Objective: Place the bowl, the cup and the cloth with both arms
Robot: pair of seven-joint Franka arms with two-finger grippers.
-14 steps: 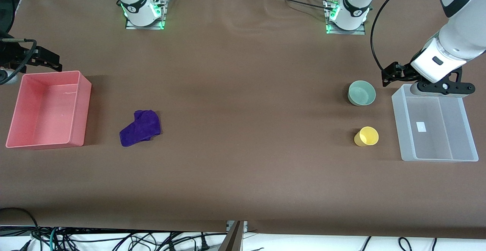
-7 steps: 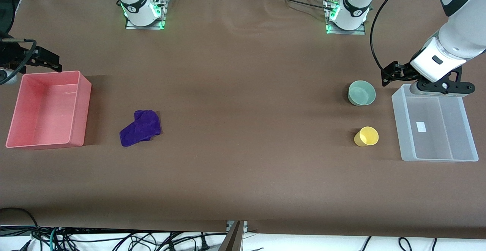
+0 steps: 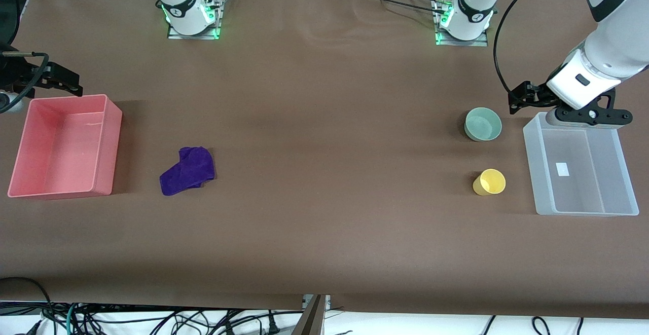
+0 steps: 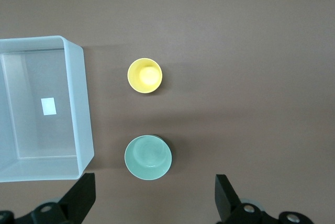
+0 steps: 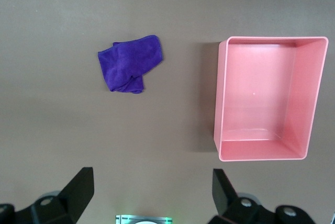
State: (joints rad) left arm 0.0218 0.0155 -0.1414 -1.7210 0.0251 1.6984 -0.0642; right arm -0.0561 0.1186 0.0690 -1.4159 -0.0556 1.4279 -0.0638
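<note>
The pale green bowl (image 3: 483, 124) and the yellow cup (image 3: 490, 182) stand upright on the brown table toward the left arm's end, the cup nearer the front camera. Both show in the left wrist view, bowl (image 4: 148, 157) and cup (image 4: 144, 75). The purple cloth (image 3: 187, 171) lies crumpled toward the right arm's end, and shows in the right wrist view (image 5: 129, 62). My left gripper (image 3: 590, 116) hangs open and empty high over the clear bin's rim, beside the bowl. My right gripper (image 5: 152, 198) is open and empty, high over the table by the pink bin.
A clear plastic bin (image 3: 623, 173) stands beside the bowl and cup at the left arm's end. A pink bin (image 3: 112, 142) stands beside the cloth at the right arm's end. The two arm bases (image 3: 190, 15) stand along the table's back edge.
My left gripper has not moved. The bowl, cup, cloth and right arm have not moved.
</note>
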